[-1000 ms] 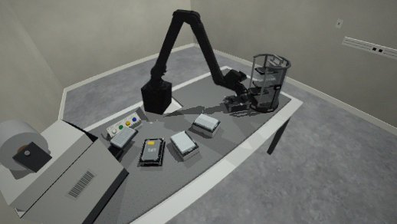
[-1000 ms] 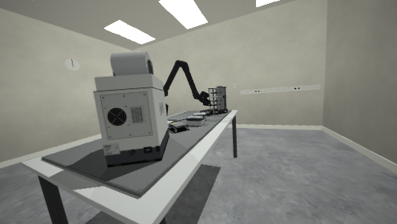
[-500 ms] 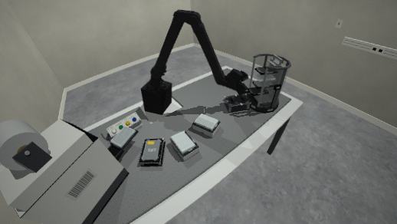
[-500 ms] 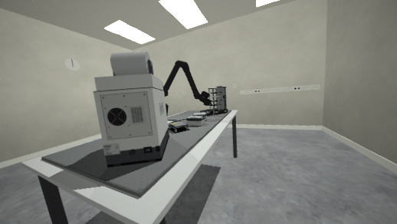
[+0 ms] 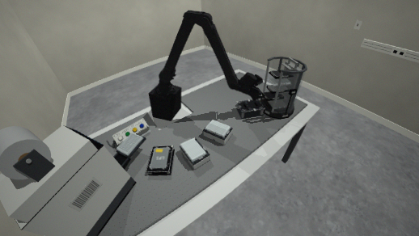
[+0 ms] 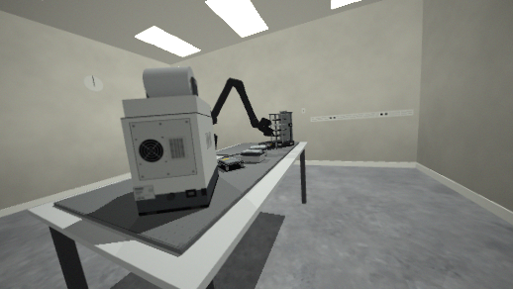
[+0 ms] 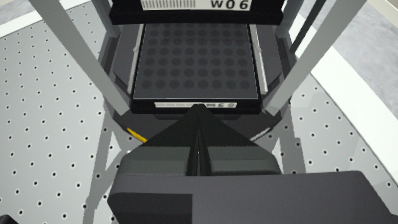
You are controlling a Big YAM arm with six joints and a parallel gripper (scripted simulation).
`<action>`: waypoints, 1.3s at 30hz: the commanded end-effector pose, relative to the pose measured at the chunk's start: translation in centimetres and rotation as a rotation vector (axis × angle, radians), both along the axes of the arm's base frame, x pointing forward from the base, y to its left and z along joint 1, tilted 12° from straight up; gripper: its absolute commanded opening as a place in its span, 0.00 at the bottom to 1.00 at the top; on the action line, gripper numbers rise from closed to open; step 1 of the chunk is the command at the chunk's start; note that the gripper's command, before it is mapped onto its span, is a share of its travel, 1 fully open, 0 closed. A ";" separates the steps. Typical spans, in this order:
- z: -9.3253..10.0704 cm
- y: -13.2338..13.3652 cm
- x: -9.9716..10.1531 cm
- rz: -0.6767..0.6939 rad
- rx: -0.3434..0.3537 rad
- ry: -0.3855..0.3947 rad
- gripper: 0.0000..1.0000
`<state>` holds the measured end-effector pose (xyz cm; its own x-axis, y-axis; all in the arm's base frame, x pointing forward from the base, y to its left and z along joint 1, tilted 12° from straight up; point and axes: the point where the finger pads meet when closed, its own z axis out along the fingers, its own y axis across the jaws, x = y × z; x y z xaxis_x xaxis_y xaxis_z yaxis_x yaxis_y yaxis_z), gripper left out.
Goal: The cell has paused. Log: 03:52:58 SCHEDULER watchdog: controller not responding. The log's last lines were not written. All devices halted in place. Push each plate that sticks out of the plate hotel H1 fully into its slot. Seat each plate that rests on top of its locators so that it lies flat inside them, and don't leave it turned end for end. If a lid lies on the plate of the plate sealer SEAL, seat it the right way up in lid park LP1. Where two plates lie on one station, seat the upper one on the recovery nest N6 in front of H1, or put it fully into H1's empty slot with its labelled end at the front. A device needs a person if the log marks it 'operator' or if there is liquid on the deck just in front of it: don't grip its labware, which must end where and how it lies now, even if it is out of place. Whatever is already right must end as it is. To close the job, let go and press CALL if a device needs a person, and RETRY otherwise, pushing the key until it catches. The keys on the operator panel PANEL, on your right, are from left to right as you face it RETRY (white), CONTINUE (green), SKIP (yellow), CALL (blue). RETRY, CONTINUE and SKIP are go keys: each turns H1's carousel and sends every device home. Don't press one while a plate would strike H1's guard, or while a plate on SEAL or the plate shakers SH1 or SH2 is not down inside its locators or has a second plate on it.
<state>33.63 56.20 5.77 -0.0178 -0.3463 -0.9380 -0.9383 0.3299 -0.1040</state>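
Observation:
My gripper (image 7: pixel 198 112) is shut with nothing between the fingers. In the wrist view its tips touch the labelled front end of a dark well plate (image 7: pixel 196 65) in a low slot of plate hotel H1 (image 5: pixel 284 86). A plate above it carries a label reading W06 (image 7: pixel 200 5). In the top view the gripper (image 5: pixel 259 99) is at H1's front, low down, above the recovery nest N6 (image 5: pixel 250 110). Two shakers with pale plates (image 5: pixel 217 131) (image 5: pixel 194 152), a dark lid park (image 5: pixel 160 159) and the sealer's plate (image 5: pixel 130 144) lie on the deck.
The operator panel (image 5: pixel 130 131) with white, green, yellow and blue keys stands behind the sealer's plate. The large sealer (image 5: pixel 61 182) fills the left end. H1's grey guard posts (image 7: pixel 75 55) (image 7: pixel 320 50) flank the slot. The arm's base (image 5: pixel 165 101) stands mid-table.

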 end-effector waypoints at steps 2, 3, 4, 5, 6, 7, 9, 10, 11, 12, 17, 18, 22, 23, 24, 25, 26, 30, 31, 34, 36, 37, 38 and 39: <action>0.5 1.7 0.1 0.005 0.013 0.008 0.00; 0.5 1.7 0.1 0.005 0.013 0.008 0.00; 1.8 1.7 0.4 0.002 0.030 -0.004 0.00; 1.8 1.8 0.3 0.003 0.029 -0.003 0.00; 1.5 1.8 0.3 0.004 0.026 -0.001 0.00; 1.3 1.9 0.2 0.005 0.023 0.001 0.00; 0.8 2.0 0.1 0.006 0.016 0.005 0.00; 0.6 2.0 0.1 0.006 0.013 0.007 0.00; 0.6 2.1 0.2 0.006 0.013 0.007 0.00; 0.7 2.1 0.2 0.005 0.015 0.006 0.00; 0.6 2.3 0.3 0.005 0.013 0.008 0.00; 0.6 2.4 0.3 0.006 0.013 0.008 0.00; 2.0 2.6 0.4 0.005 0.030 -0.004 0.00; 1.8 2.6 0.5 0.004 0.027 -0.002 0.00; 1.5 2.6 0.4 0.005 0.024 0.000 0.00; 1.2 2.7 0.4 0.005 0.020 0.003 0.00; 1.0 2.7 0.4 0.006 0.017 0.005 0.00; 1.2 2.9 0.5 0.005 0.019 0.004 0.00; 1.3 2.9 0.6 0.004 0.021 0.002 0.00; 0.8 3.1 0.5 0.005 0.013 0.007 0.00; 0.8 3.1 0.5 0.006 0.013 0.007 0.00; 0.8 3.1 0.5 0.006 0.013 0.007 0.00; 2.3 3.2 0.7 0.005 0.032 -0.005 0.00; 2.2 3.3 0.7 0.005 0.031 -0.004 0.00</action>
